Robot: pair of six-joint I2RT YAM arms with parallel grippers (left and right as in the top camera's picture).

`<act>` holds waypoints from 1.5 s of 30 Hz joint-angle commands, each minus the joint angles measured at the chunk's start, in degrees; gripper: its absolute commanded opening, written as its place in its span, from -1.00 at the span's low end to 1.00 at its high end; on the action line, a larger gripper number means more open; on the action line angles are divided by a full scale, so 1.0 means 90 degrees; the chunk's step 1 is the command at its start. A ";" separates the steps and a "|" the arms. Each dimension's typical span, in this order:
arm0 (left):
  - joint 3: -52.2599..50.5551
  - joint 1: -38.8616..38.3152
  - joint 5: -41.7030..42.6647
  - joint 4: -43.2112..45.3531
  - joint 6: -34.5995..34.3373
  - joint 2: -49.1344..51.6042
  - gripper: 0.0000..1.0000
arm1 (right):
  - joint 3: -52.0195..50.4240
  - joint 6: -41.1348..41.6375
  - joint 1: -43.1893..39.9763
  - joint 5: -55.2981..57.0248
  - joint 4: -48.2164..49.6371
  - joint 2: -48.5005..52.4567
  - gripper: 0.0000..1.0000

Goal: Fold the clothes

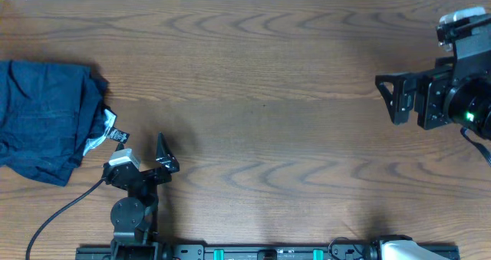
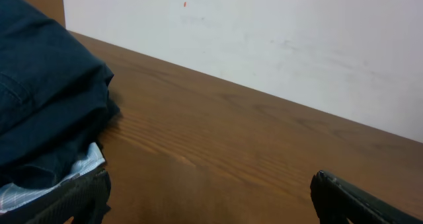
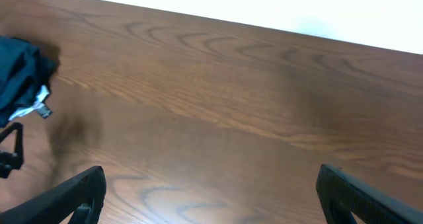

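From my seat, the clothes (image 1: 42, 122) are a rumpled dark blue heap at the left end of the table (image 1: 268, 76), and the overhead frame cuts off its left side. I cannot tell how many pieces are in the heap, because the folds run together. The left wrist view shows only one rounded corner of it (image 2: 46, 98), with a strip of pale, finely patterned lining (image 2: 53, 178) poking out underneath.

Small white and black tags (image 1: 115, 135) stick out at the heap's right edge. They have print on them, but it is too small for me to read in any view. From the right wrist they are just a light fleck (image 3: 36, 108).

The left gripper (image 1: 138, 143) sits just beside those tags with its jaws spread wide and nothing between them. In its own camera only the two fingertips (image 2: 73, 197) show, the left one close to the lining. I cannot say whether it touches.

The right gripper (image 1: 387, 99) is well apart at the far right, partly out of frame. Its jaws are also spread wide and empty over bare wood.

A black cable (image 1: 61, 214) trails off the bottom left.
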 commanded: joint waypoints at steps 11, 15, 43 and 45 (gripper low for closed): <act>-0.0112 -0.0002 -0.0056 -0.0265 -0.0058 -0.0039 0.96 | -0.1902 -0.0068 -0.0046 0.0146 0.1855 -0.2788 0.80; -0.0112 -0.0002 -0.0056 -0.0265 -0.0058 -0.0039 0.96 | -0.3878 -0.0068 -0.0046 0.0143 0.3055 -0.4170 0.79; -0.0112 -0.0002 -0.0056 -0.0265 -0.0058 -0.0039 0.96 | -1.2373 -0.0058 -0.0063 -0.0056 0.8383 -0.8653 0.98; -0.0112 -0.0002 -0.0056 -0.0265 -0.0058 -0.0039 0.96 | -1.2519 -0.0061 -0.0063 -0.0053 0.8437 -0.8655 0.99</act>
